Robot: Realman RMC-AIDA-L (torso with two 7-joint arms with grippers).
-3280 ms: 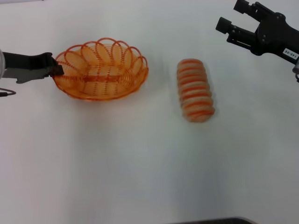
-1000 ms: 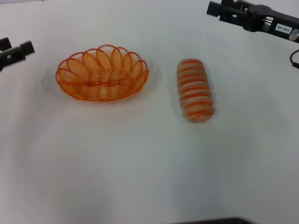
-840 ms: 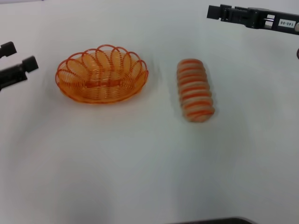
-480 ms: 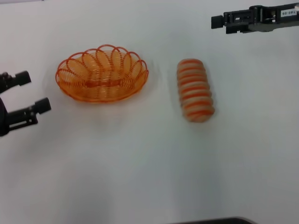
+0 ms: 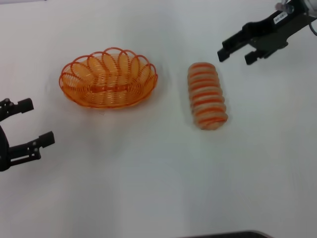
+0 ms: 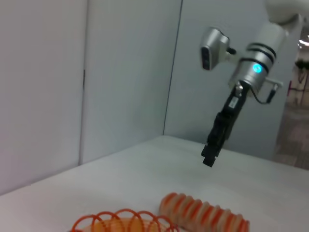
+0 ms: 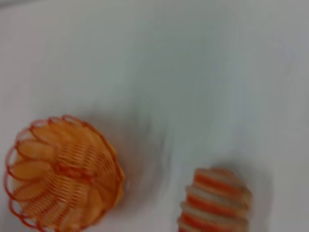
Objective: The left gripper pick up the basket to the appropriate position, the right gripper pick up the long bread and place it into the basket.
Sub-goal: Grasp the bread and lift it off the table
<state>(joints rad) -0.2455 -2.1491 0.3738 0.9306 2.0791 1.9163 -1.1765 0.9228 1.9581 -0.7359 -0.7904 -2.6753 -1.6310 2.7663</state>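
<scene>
The orange wire basket (image 5: 108, 78) sits empty on the white table, left of centre; it also shows in the right wrist view (image 7: 63, 171) and, by its rim, in the left wrist view (image 6: 123, 223). The long striped bread (image 5: 206, 95) lies to its right, apart from it, and shows in both wrist views (image 6: 205, 213) (image 7: 215, 200). My left gripper (image 5: 28, 121) is open and empty at the left edge, nearer than the basket. My right gripper (image 5: 237, 51) is open and empty, up and right of the bread's far end; the left wrist view (image 6: 210, 153) shows it hanging above the table.
The white table (image 5: 148, 173) spreads bare around the two objects. A dark edge (image 5: 233, 234) shows at the near side. Grey wall panels (image 6: 125, 72) stand behind the table in the left wrist view.
The left gripper let go of the basket's rim and has swung away toward the near left edge, open. The right gripper has turned and come down toward the bread. Basket and bread stay put.
</scene>
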